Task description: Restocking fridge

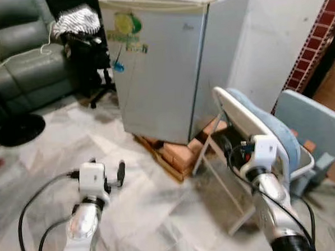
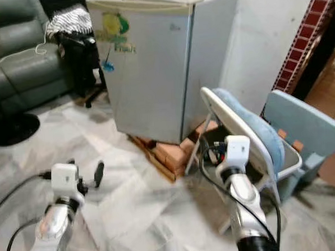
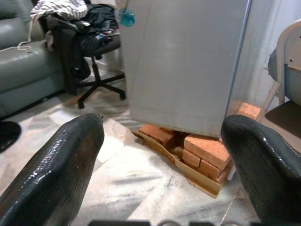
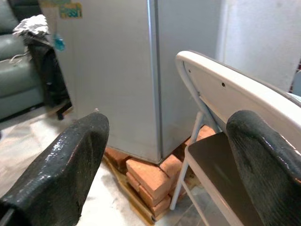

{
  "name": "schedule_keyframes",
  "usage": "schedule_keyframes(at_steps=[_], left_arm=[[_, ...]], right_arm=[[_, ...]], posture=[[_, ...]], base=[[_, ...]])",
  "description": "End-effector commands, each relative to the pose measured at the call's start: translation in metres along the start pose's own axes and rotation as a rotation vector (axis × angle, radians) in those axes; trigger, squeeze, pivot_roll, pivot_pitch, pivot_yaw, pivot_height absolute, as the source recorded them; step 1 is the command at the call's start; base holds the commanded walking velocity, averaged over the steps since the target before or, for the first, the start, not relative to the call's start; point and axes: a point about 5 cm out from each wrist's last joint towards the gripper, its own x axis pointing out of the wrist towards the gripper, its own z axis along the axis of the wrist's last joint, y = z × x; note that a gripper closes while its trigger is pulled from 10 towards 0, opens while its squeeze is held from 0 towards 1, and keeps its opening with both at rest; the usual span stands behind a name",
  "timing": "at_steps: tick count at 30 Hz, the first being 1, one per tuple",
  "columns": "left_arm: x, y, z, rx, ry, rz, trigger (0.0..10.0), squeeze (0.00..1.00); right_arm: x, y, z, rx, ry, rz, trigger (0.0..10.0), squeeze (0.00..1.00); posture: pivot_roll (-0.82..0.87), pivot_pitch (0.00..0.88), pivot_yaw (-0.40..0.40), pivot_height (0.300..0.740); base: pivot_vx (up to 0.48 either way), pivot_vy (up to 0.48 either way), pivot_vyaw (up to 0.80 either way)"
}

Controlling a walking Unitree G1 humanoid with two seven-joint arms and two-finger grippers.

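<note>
A small silver fridge stands ahead with its door shut and stickers near the top; it rests on bricks and a wooden board. My left gripper is held low over the marble floor, short of the fridge's front, open with nothing between its fingers. My right gripper is held at the right, close beside a white folding chair with a blue cushion. It is open and empty as well, and in the right wrist view the fridge's corner lies beyond it.
The folding chair stands against the fridge's right side, with a pale blue chair behind it. An office chair piled with clothes, a green sofa and a fan base are to the left. Marble floor lies before the fridge.
</note>
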Motion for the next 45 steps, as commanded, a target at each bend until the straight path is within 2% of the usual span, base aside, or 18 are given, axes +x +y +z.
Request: schedule_keyframes(at_steps=[1, 9, 16, 27, 35, 45], left_arm=[[0.002, 0.007, 0.005, 0.011, -0.017, 0.01, 10.0, 0.0], [-0.002, 0.0, 0.001, -0.032, 0.0, -0.009, 10.0, 0.0], [-0.001, 0.003, -0.001, -0.028, 0.005, 0.001, 10.0, 0.0], [0.006, 0.008, 0.005, -0.02, -0.017, 0.008, 10.0, 0.0], [0.004, 0.005, 0.004, -0.016, -0.013, -0.001, 10.0, 0.0], [0.006, 0.004, 0.005, -0.01, -0.015, -0.009, 10.0, 0.0]], right_arm=[[0.002, 0.006, 0.001, 0.004, -0.011, 0.005, 10.0, 0.0], [-0.006, -0.002, -0.006, -0.004, 0.01, -0.037, 10.0, 0.0], [-0.008, -0.003, -0.012, -0.014, 0.027, -0.049, 10.0, 0.0], [0.002, -0.003, -0.006, -0.024, 0.011, -0.045, 10.0, 0.0], [0.001, -0.002, -0.009, -0.024, 0.02, -0.042, 10.0, 0.0], [0.005, -0.002, -0.007, -0.018, 0.012, -0.036, 10.0, 0.0]], posture=[[0.06, 0.0, -0.025, 0.74], [0.04, 0.0, -0.017, 0.74], [0.03, 0.0, -0.019, 0.74], [0.04, 0.0, -0.015, 0.74], [0.04, 0.0, -0.015, 0.74], [0.05, 0.0, -0.012, 0.74]], base=[[0.0, 0.48, -0.8], [0.0, 0.48, -0.8], [0.0, 0.48, -0.8], [0.0, 0.48, -0.8], [0.0, 0.48, -0.8], [0.0, 0.48, -0.09]])
